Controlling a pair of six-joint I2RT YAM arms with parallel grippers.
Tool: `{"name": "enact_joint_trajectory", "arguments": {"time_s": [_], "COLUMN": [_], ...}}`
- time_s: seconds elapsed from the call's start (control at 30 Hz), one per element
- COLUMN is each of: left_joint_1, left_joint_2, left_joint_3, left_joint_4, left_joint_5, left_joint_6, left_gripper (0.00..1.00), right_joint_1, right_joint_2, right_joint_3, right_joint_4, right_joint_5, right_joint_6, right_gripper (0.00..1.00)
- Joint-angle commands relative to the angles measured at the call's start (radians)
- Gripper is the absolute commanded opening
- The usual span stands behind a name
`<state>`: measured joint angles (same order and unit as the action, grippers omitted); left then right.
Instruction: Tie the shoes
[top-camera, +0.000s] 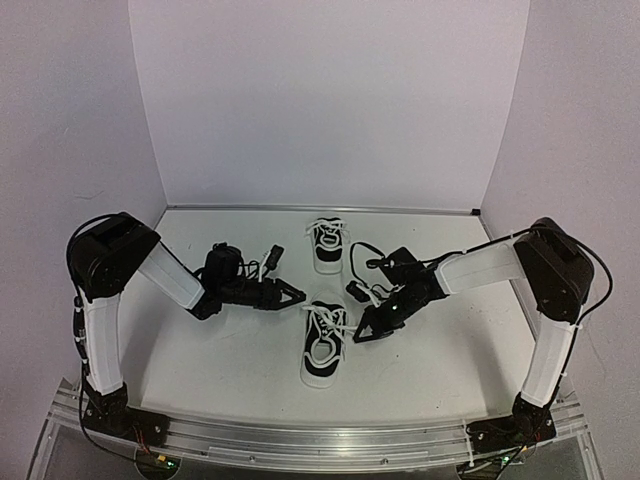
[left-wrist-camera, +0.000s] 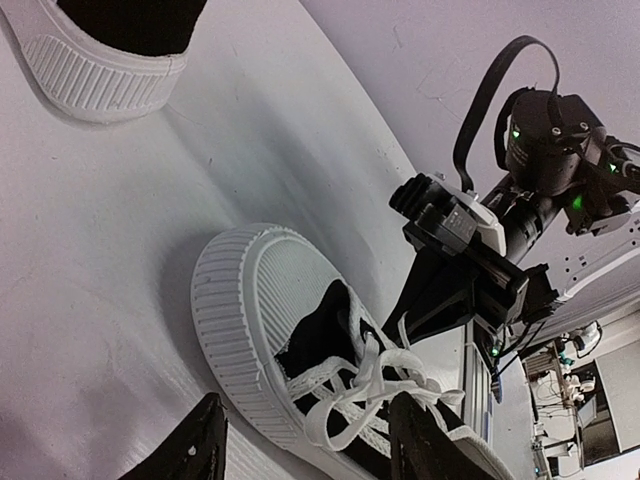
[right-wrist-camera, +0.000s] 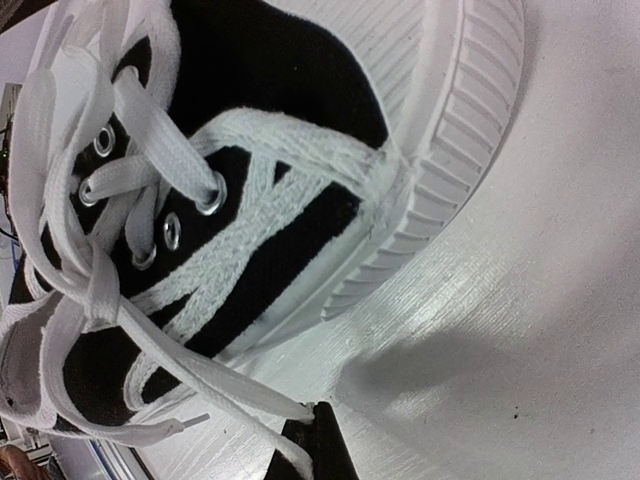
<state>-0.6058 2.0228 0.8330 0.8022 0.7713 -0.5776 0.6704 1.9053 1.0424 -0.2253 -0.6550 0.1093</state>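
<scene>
white table (top-camera: 220, 350), walled by pale panels (top-camera: 330, 100). left arm (top-camera: 100, 340) and right arm (top-camera: 550, 350) both fold inward toward the middle. near shoe (top-camera: 323, 345) lies mid-table between the two grippers, sole down. its long axis runs roughly front-to-back with a slight tilt, toe cap toward the back wall, heel toward the arm bases. far shoe (top-camera: 327, 246) sits behind it near the back wall, apart from it, long axis also front-to-back; which end is its toe i cannot tell. left gripper (top-camera: 297, 296) is just beside the near shoe's left flank at the toe end, fingers (left-wrist-camera: 207, 445) spread, grasping nothing. right gripper (top-camera: 361, 336) is just off the shoe's right side, clamped closed. a straight strand of the white laces (right-wrist-camera: 150, 130) runs right up to its fingertip (right-wrist-camera: 312, 452); pinched or only touching, not resolvable. laces lie loose and tangled over metal eyelets (right-wrist-camera: 211, 194). hidden: near shoe's heel is cut off in both wrist views; far shoe shows only a ribbed sole corner in the left wrist view; right fingers are mostly below the frame edge.
</scene>
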Motion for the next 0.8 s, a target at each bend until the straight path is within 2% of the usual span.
{"name": "enact_joint_trajectory", "arguments": {"time_s": [0.0,0.17,0.3,0.37,0.47,0.57,0.6,0.7,0.77], "left_joint_1": [-0.008,-0.018,-0.020,-0.020,-0.020,-0.020,-0.020,-0.020,-0.020], "left_joint_2": [0.031,0.050,0.062,0.069,0.063,0.047,0.044,0.042,0.049], "left_joint_3": [-0.001,0.003,0.003,0.001,-0.014,-0.038,-0.046,-0.055,-0.055], "left_joint_4": [0.133,0.160,0.169,0.195,0.224,0.236,0.241,0.236,0.247], "left_joint_5": [0.051,0.060,0.068,0.079,0.080,0.077,0.075,0.071,0.068], "left_joint_6": [-0.051,-0.068,-0.075,-0.087,-0.101,-0.105,-0.106,-0.097,-0.103], "left_gripper": [0.54,0.51,0.45,0.40,0.26,0.18,0.17,0.35,0.40], "right_joint_1": [0.001,0.002,0.001,0.001,0.003,0.002,0.002,0.001,0.001], "right_joint_2": [-0.015,-0.012,-0.015,-0.015,-0.016,-0.018,-0.019,-0.020,-0.020], "right_joint_3": [0.011,0.016,0.014,0.012,0.010,0.007,0.007,0.004,0.006], "right_joint_4": [-0.032,-0.034,-0.035,-0.036,-0.038,-0.039,-0.040,-0.039,-0.039], "right_joint_5": [0.038,0.039,0.044,0.047,0.056,0.061,0.062,0.059,0.055], "right_joint_6": [0.009,0.012,0.014,0.014,0.016,0.018,0.019,0.020,0.020], "right_gripper": [0.00,0.00,0.00,0.00,0.00,0.00,0.00,0.00,0.00]}}
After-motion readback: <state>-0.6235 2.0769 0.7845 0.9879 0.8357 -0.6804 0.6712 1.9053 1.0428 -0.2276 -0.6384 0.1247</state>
